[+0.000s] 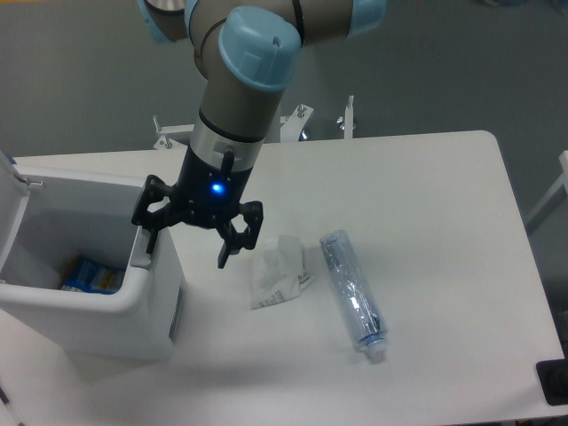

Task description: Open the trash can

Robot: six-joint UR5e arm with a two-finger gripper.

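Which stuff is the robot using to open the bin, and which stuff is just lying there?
For the job:
- trash can, lid up
- gripper, open, one finger at the can's push tab

Just lying there:
- crumpled wrapper
- plastic bottle
- blue packet inside the can

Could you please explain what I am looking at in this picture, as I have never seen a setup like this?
This is one fixed camera looking down at a white table. The grey and blue machine is a robot arm; its two-finger gripper is open and holds nothing. One finger rests at the grey push tab of the white trash can, whose lid is swung open. Something blue and yellow lies inside. On the table lie a crumpled white wrapper and an empty clear plastic bottle.
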